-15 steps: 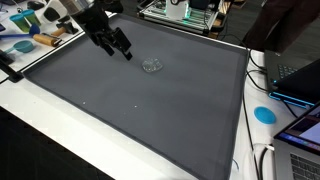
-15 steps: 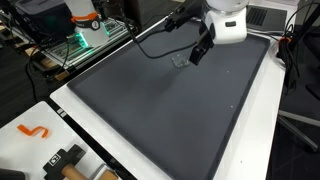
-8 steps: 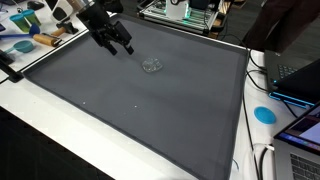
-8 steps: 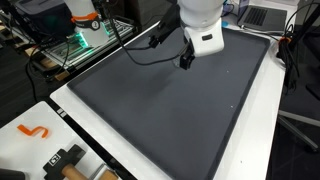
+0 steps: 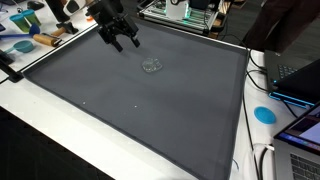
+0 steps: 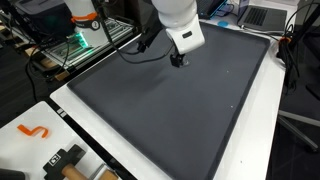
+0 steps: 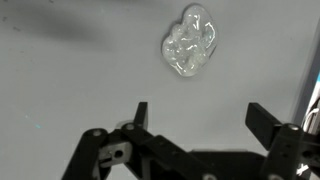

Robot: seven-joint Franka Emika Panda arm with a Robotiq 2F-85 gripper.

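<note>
The claw (image 7: pixel 200 120) hangs released over the grey mat (image 5: pixel 150 110) on the table (image 5: pixel 40 125). A clear crumpled plastic piece (image 7: pixel 190 42) lies just ahead, its long axis pointing away from the claw.

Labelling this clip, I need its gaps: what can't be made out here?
Small clear crumpled plastic piece: glare in the wrist view, tiny in an exterior view; identity unclear.
That piece, in an exterior view: hidden behind the black open gripper.
Gripper's base: cut by wrist view's bottom edge.
</note>
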